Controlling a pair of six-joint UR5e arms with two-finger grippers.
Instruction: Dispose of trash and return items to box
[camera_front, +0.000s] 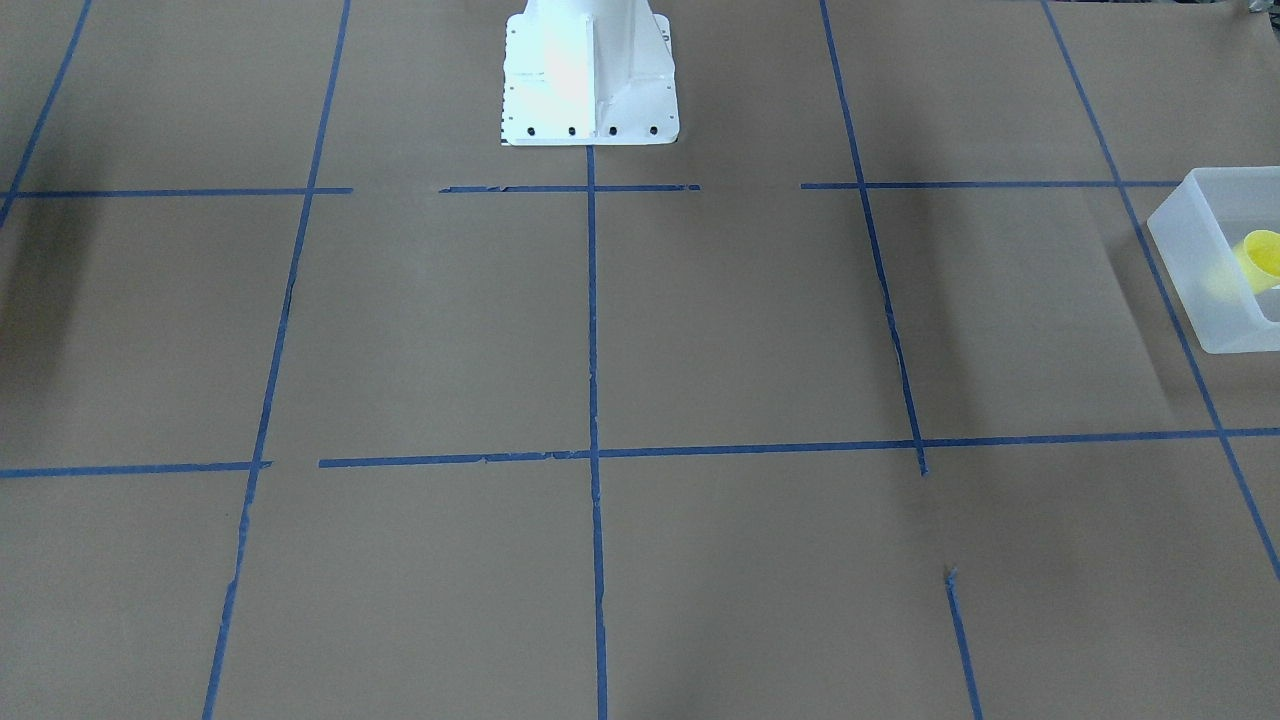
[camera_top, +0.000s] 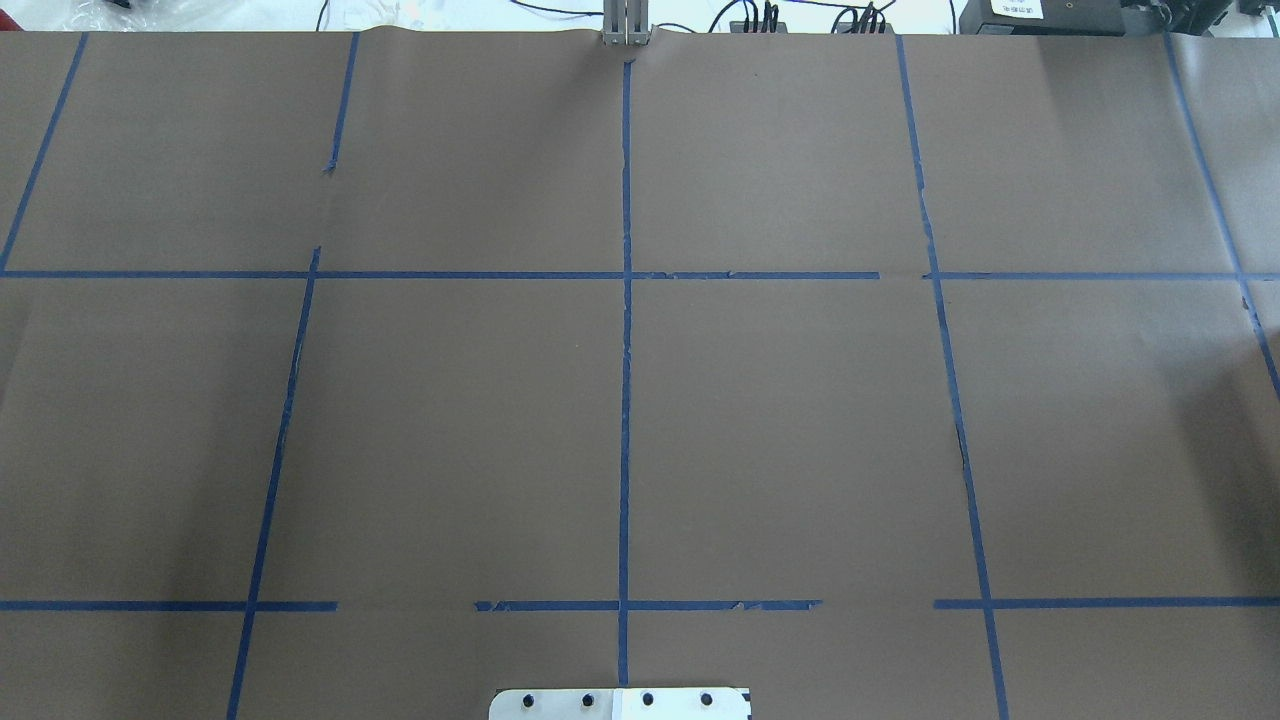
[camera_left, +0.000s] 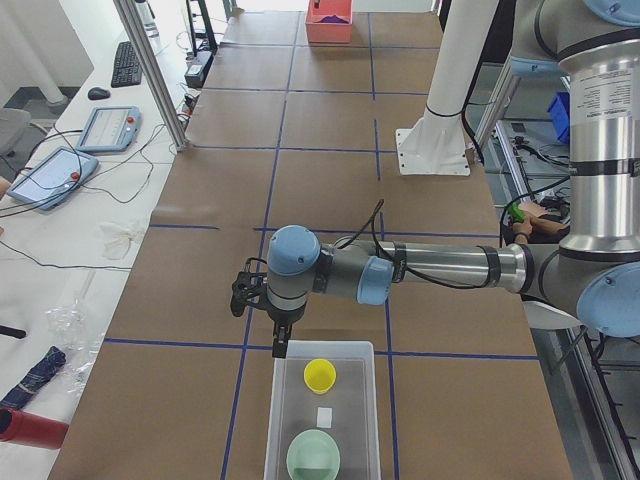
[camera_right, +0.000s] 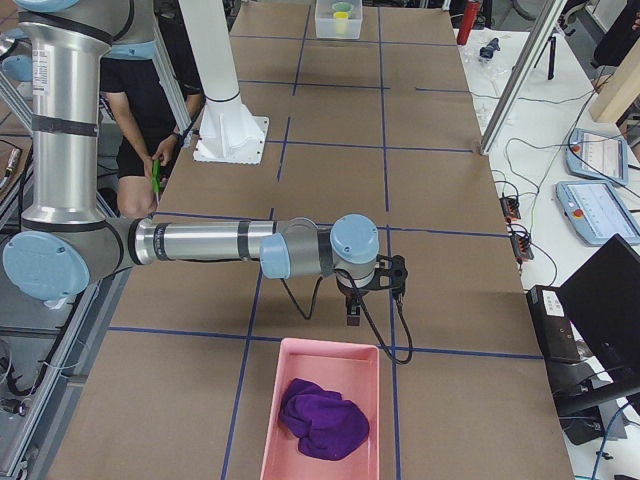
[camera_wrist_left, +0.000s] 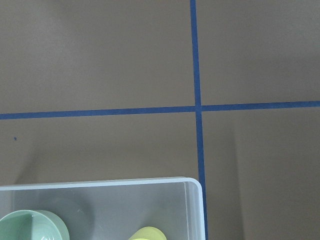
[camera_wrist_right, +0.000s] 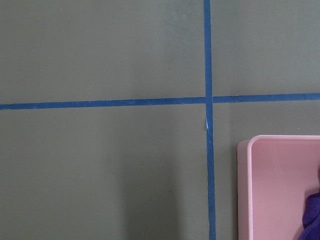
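The frosted-white box stands at the table's end on my left side. In it lie the yellow cup, the mint-green bowl and a white label. The front-facing view shows the box and the cup at its right edge. The left wrist view shows the box's rim, the bowl and the cup at the bottom. My left gripper hangs over the box's inner corner. My right gripper hangs just short of the pink bin. I cannot tell whether either gripper is open or shut.
A pink bin holding a purple cloth stands at the table's end on my right side; its rim shows in the right wrist view. The white robot pedestal stands mid-table. A person stands behind the robot.
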